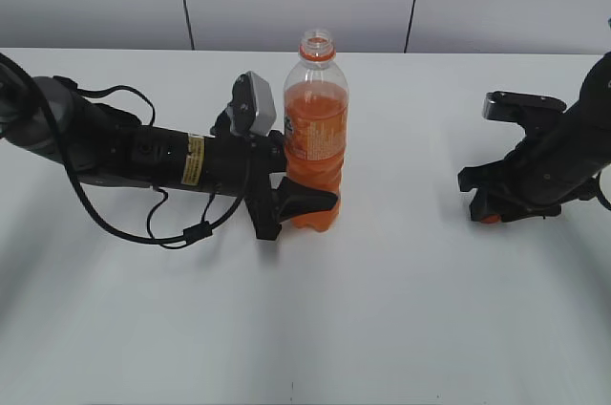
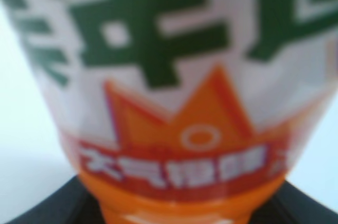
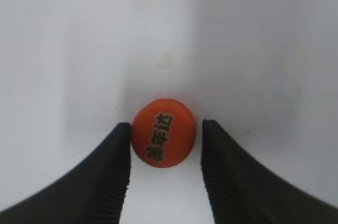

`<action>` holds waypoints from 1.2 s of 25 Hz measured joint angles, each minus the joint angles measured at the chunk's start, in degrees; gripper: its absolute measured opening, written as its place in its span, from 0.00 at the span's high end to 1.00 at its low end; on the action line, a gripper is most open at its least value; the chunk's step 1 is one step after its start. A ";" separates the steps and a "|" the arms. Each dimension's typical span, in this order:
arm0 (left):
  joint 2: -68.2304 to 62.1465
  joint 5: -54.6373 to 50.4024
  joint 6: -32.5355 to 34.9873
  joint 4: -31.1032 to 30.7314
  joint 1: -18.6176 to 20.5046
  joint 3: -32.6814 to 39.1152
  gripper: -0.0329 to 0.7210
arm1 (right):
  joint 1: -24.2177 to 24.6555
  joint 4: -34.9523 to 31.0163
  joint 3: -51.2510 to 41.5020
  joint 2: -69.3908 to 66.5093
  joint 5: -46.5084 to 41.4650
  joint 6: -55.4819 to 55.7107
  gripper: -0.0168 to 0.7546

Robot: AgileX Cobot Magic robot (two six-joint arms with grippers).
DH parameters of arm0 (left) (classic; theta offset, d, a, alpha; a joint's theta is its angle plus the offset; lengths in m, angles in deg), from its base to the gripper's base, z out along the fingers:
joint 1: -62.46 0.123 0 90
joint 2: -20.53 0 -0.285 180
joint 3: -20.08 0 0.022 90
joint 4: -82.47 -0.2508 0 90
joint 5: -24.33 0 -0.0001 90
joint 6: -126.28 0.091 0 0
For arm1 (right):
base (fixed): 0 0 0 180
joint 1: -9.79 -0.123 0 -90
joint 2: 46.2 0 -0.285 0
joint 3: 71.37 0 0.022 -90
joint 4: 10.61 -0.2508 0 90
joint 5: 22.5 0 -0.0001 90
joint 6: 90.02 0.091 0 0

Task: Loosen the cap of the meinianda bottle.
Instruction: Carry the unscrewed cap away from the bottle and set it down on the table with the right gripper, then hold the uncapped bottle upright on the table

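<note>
The meinianda bottle stands upright mid-table, mostly full of orange drink, its neck open at the top with only the orange ring on it. My left gripper is shut on its ribbed lower body; in the left wrist view the label fills the frame, with dark fingers at the bottom corners. The cap lies flat on the table at the right, print up, a small orange spot in the exterior view. My right gripper is open around it: the left finger touches the cap and a small gap shows at the right finger.
The white table runs to a grey panelled wall at the back. A black cable loops on the table below the left arm. The right arm leans in from the right edge.
</note>
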 joint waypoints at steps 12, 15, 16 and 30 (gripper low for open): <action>0.00 0.00 0.00 0.05 0.00 0.00 0.42 | 0.00 -0.18 0.05 0.00 -0.11 -0.69 0.22; 0.00 0.00 0.00 0.05 0.00 0.00 0.42 | 0.00 -0.18 0.15 0.00 -0.33 -0.74 0.22; 0.00 0.00 0.00 0.05 0.00 0.00 0.42 | 0.00 -0.18 0.15 0.00 -0.33 -0.73 0.22; 0.00 0.05 0.00 0.05 0.00 0.00 0.42 | 0.00 -1.90 0.38 3.07 -1.92 -0.75 0.22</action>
